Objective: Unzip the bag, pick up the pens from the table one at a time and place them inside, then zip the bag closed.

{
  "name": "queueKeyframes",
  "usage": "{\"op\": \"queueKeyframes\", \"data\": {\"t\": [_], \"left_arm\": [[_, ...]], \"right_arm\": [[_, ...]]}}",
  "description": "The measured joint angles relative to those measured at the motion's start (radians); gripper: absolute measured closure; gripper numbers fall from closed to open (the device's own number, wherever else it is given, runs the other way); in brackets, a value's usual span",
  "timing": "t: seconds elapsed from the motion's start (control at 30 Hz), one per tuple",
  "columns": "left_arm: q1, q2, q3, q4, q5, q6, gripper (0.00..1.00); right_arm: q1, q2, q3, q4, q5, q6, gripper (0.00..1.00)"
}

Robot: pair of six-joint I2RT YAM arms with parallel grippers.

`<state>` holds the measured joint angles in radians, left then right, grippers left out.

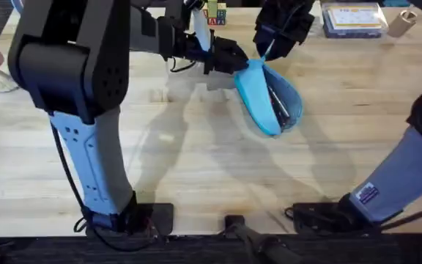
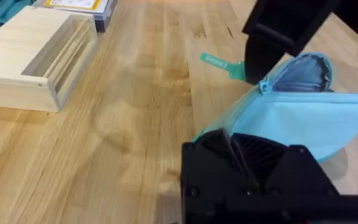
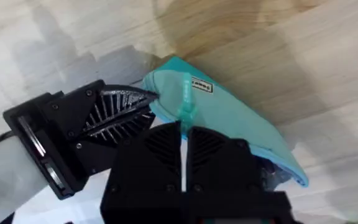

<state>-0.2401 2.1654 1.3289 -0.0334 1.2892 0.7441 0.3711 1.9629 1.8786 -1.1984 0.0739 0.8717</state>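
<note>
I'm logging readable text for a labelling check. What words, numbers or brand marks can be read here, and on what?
None can be read.
Teal pull tab: white lettering, too blurred to read.
Sticker on the right arm: too small to read.
Lid label on the clear box: too small to read.

table (image 1: pixel 196 169): light wooden planks, grain and seams visible | bag (image 1: pixel 268 99): light blue, lies on it right of centre, open, pens (image 1: pixel 280 103) inside | far right: clear plastic box (image 1: pixel 352 18) | wooden box (image 2: pixel 33 59) rests on it, slotted side
</note>
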Motion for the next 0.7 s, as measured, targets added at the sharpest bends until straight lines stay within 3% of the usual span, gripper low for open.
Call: {"op": "queueKeyframes", "data": {"t": [0.7], "left_arm": [[-0.008,0.000,0.000,-0.003,0.020,0.000,0.959]], "right_arm": [[0.013,0.000,0.000,-0.071,0.027,-0.332,0.968]]}}
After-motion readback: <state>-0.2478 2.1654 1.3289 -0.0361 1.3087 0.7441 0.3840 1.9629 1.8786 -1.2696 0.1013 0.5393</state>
